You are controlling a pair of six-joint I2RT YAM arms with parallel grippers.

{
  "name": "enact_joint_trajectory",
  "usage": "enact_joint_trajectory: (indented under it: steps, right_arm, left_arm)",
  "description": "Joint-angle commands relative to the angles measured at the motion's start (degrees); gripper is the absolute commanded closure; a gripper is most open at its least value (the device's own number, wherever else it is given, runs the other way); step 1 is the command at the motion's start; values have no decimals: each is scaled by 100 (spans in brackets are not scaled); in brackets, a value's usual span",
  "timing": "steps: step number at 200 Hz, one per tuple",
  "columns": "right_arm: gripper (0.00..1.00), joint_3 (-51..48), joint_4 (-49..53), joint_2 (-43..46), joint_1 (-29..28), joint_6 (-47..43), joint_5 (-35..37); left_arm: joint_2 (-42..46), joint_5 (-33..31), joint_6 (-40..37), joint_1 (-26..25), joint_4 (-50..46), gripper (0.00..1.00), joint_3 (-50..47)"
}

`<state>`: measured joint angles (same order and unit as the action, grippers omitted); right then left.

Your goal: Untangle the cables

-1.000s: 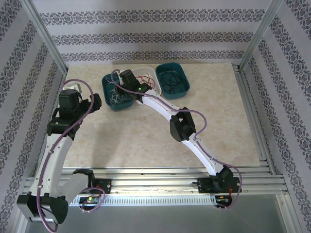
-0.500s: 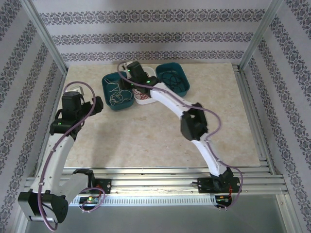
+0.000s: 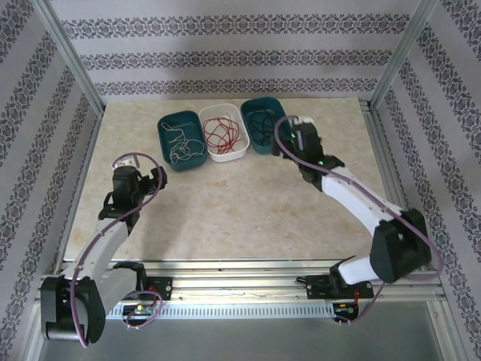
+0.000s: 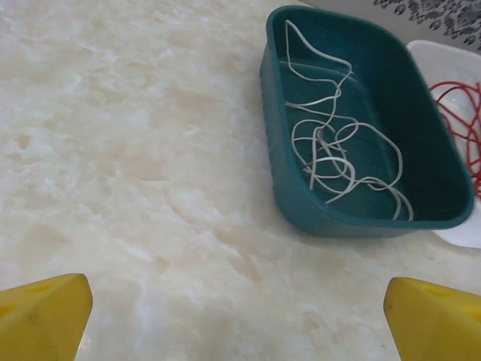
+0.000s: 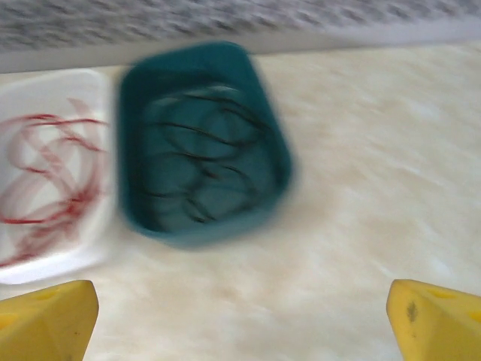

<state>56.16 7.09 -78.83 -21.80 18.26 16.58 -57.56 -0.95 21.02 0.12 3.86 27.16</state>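
Top external view, noted left to right. My left gripper [image 3: 152, 178] hangs over the beige marbled tabletop [image 3: 225, 218], near-left of the bins and apart from them. In the left wrist view its yellow fingers [image 4: 45, 316] stand wide apart with nothing between them.

Three shallow bins sit in a row at the far side:
- The left teal plastic bin [image 3: 184, 165] holds the thin white cable [image 3: 180, 143] in loose overlapping loops.
- The middle white plastic bin [image 3: 225, 157] holds the thin red cable [image 3: 223, 134].
- The right teal plastic bin [image 3: 261, 148] holds the thin black cable [image 3: 263, 122].

My right gripper [image 3: 288, 134] is just beside that last bin, on its right. Its jaws are spread and empty in the blurred right wrist view.

Judgement: each colour lies in its own bin, so the separation looks done. I cannot tell whether any knot remains within a single strand. What I would leave is backing both arms away.
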Motion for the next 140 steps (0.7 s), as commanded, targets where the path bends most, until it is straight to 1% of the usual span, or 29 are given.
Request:
enact_joint_trajectory:
  steps: [1,8,24,31,53,68,93,118,140]
  right_arm:
    - [2,-760,-209,868,458,154,568]
    - [2,-1039,-289,1115,653,120,575]
    - [2,-1578,-575,1592,1014,-77,603]
    - [2,-1843,-828,1798,1073,-262,714]
    - [2,-2556,-1694,2275,1175,-833,939]
    - [2,-2972,-2267,2411,1243,-1211,1005]
    - [2,-3474,-3056,2236,1461,-1446,848]
    - [2,-3907,-3924,1677,1724,-1432,544]
    - [2,-3989,-4452,1230,1793,-1443,272]
  left_arm:
    - [-353,-231,-387,67,1633,1,-397]
    - [-403,-150,-689,72,1658,1,-358]
    - [-592,-148,-1191,58,2677,1,-632]
    - [-687,-212,-1356,63,2899,1,-712]
    - [-965,-292,-1777,82,3134,1,-783]
    - [-1204,-239,-1942,109,3678,1,-947]
    - [-1712,37,-1915,205,4515,1,-1133]
    - [-2314,457,-1746,344,5433,1,-1213]
    - [-2987,772,-1689,449,6036,1,-1208]
